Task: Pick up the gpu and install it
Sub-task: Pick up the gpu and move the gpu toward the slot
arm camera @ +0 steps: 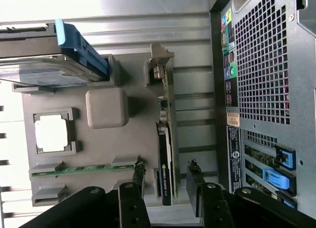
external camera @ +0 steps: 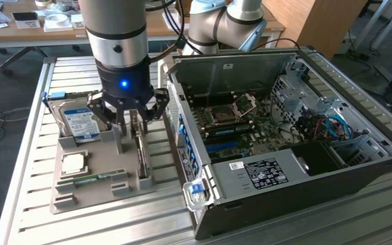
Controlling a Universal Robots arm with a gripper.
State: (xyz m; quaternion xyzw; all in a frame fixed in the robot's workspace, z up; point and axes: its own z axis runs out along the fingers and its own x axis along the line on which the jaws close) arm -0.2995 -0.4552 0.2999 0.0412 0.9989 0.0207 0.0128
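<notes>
Inspecting the exterior view first: the gripper (external camera: 129,113) hangs over the grey fixture tray (external camera: 100,155) on the slatted metal surface (external camera: 32,224), with its fingers (external camera: 116,122) spread wide and grasping nothing. The gpu (external camera: 141,153) stands on edge in a slot of the tray, directly beneath the fingers. Its long axis runs from under the gripper toward the near edge of the tray. The hard drive (external camera: 80,122) stands just beside it, on the exterior view's left. The open computer case (external camera: 285,153) is on the exterior view's right. The card's upper end is masked by the fingers, so contact cannot be confirmed from here. The slot meant to receive it inside the case is hard to make out among the board components.

Wrist view: the gpu (arm camera: 165,154) is seen edge-on, passing between the two fingers (arm camera: 137,178), one to each flat side, with a gap visible on both. Its long axis runs straight away from the gripper (arm camera: 165,181) toward its metal bracket end. Judgement: the fingers straddle the card across its thin dimension, correctly aligned for a closing grip. The card's near end is in view between the fingers. How far the fingers reach down the card's faces cannot be told.
</notes>
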